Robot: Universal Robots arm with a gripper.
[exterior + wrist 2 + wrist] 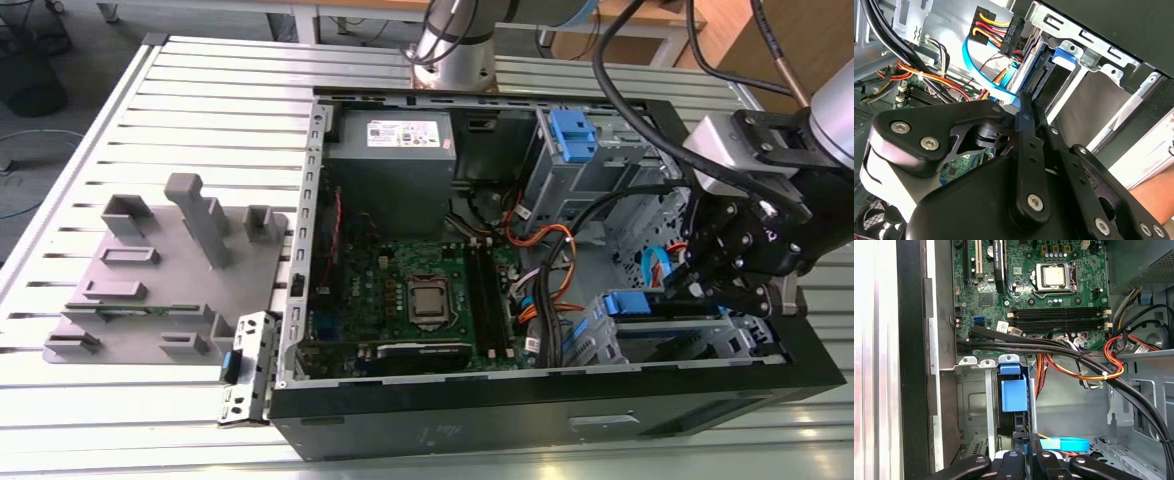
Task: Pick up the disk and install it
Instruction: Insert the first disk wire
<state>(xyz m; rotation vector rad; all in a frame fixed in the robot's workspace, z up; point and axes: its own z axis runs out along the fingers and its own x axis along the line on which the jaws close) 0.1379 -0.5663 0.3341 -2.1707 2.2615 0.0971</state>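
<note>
an open computer case (561,420) lies on its side on a slatted metal table (200,90), and the arm's black gripper (727,285) hangs inside it at the exterior view's right, over the drive cage (667,335) in the near corner. the disk (638,304) sits on edge in that cage, its blue frame showing as a strip along the top, just beside the gripper.

in the first wrist view the disk (1015,405) stands in its slot between 2 grey metal rails, blue tab facing the camera, and the gripper (1026,457) has its 2 fingers pressed close together right at the disk's end. in the second wrist view the gripper (1026,107) shows the same narrow pinch, with the fingertips up against the blue edge of the disk (1041,75). the fingers look clenched, though i cannot tell whether they actually grip the disk or just rest against it.

a flat blue cable (981,75) loops past the fingers, and a bundle of red, yellow and orange wires (1089,370) crosses above the cage. the green board (414,290) fills the middle of the case, a grey box (390,175) sits behind it, and another blue-tabbed bay (571,135) stands at the far side. a grey plastic block with slots (160,270) lies on the table at the exterior view's left.
</note>
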